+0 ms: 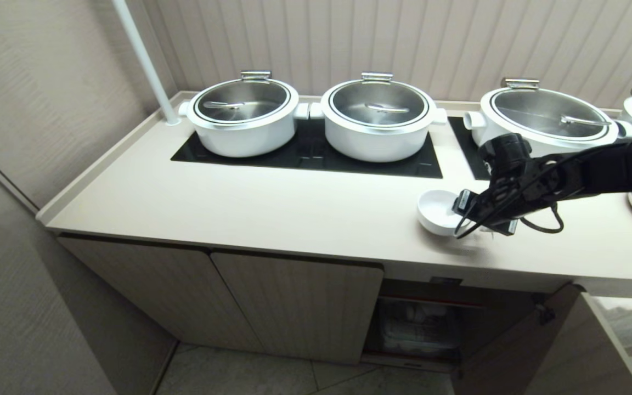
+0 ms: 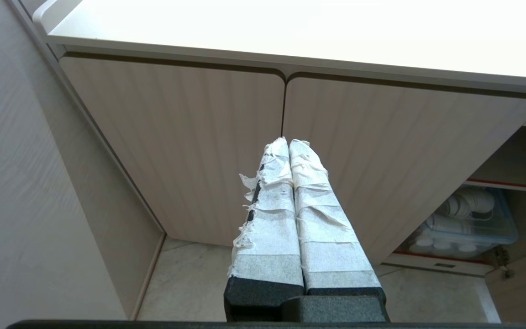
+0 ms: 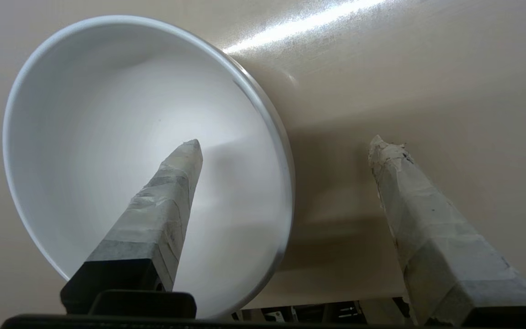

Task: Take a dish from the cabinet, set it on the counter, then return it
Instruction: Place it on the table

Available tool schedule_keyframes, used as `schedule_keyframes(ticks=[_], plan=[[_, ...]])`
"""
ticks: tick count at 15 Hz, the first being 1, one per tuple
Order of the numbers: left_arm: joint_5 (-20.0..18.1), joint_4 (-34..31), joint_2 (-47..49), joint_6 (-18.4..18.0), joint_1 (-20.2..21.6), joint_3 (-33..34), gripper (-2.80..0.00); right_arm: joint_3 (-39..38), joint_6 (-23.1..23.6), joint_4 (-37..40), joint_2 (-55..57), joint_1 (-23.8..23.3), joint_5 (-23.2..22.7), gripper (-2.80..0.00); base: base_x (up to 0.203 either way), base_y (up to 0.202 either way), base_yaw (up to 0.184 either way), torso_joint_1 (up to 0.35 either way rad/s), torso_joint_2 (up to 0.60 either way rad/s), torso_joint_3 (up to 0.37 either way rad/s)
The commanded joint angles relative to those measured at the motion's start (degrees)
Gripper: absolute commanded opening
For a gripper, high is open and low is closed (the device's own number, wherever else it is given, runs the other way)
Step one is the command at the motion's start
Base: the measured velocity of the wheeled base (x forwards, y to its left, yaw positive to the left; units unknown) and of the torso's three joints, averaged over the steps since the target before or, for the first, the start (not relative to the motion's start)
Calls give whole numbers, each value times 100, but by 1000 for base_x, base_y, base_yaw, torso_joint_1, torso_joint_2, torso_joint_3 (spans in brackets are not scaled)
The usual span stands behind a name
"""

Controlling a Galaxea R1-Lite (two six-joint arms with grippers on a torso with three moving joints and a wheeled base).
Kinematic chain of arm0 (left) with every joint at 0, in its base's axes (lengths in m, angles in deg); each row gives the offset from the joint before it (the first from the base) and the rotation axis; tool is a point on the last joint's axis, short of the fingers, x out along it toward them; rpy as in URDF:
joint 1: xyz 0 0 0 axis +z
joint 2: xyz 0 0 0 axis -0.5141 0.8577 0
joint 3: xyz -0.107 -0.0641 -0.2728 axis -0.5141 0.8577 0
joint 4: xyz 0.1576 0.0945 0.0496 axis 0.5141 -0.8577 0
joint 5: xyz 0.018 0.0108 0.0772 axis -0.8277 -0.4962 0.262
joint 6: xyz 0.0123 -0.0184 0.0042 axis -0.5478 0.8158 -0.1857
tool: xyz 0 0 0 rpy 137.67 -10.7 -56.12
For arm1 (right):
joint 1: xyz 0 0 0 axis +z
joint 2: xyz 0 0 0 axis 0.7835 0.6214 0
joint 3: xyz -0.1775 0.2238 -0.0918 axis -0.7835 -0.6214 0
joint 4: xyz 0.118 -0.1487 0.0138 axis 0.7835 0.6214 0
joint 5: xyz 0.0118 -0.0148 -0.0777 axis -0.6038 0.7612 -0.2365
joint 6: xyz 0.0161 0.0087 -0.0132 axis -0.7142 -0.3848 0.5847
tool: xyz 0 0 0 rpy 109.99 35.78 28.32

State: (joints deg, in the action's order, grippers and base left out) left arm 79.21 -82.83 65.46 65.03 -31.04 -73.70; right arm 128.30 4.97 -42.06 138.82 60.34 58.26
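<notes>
The dish (image 1: 435, 211), a small white bowl, rests on the cream counter (image 1: 294, 208) near its front edge, above the open part of the cabinet (image 1: 294, 307). My right gripper (image 1: 467, 216) reaches in from the right and stands open across the bowl's right rim. In the right wrist view one taped finger (image 3: 167, 201) hangs inside the dish (image 3: 107, 137) and the other is outside over the counter (image 3: 427, 68), with the gripper (image 3: 286, 144) clear of the rim. My left gripper (image 2: 289, 142) is shut and parked low before the closed cabinet doors (image 2: 176, 137).
Four large white pots with steel lids (image 1: 244, 118) (image 1: 379, 123) (image 1: 541, 118) stand on black hob panels (image 1: 316, 151) behind the dish. A white pole (image 1: 143, 60) rises at the back left. The open compartment holds a clear bin of white crockery (image 2: 468, 219); its door (image 1: 519, 340) swings out right.
</notes>
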Motion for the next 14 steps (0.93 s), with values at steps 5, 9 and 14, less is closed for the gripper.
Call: schedule_keyframes(ticks=[5,9,14], plan=[[5,4,-2,3,1,2,-280,-42,6,-25,-109,42,111,0,0,0,0,0,0,0],[5,4,-2,3,1,-6,-280,-386,251,-258,-261,130,287,0,0,0,0,0,0,0],[5,4,-2,3,1,2,-280,-678,286,-790,-419,293,444,0,0,0,0,0,0,0]])
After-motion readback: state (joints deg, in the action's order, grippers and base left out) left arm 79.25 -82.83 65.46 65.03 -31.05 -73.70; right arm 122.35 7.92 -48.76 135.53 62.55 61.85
